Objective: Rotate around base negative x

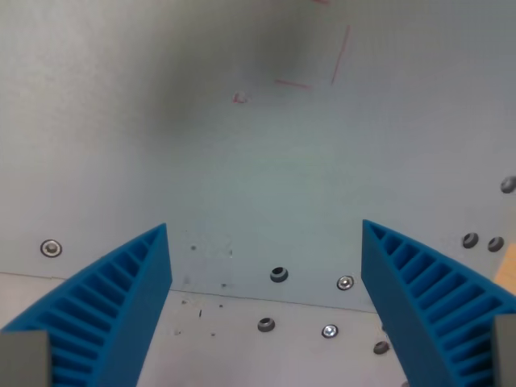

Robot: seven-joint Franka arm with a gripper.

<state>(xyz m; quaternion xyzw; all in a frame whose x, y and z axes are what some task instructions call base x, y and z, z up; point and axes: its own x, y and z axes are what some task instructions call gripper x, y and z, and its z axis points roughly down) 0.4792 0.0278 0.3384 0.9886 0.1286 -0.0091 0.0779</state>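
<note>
We see our tool (266, 270) spread wide, holding nothing, above the grey worktop (242, 161); red marks (334, 56) at one o'clock.

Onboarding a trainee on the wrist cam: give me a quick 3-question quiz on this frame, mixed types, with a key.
1. True or false: the gripper has something held between its jaws.
2. Multiple choice: the faint red line markings on the metal tabletop lie toward A) the top of the wrist view, B) the bottom edge, C) between the jaws.
3. Fill in: the ribbed fingers are coloured ____.

Key
1. False: the jaws stand wide apart with only bare surface, screws and holes between them.
2. A.
3. Blue.
</note>
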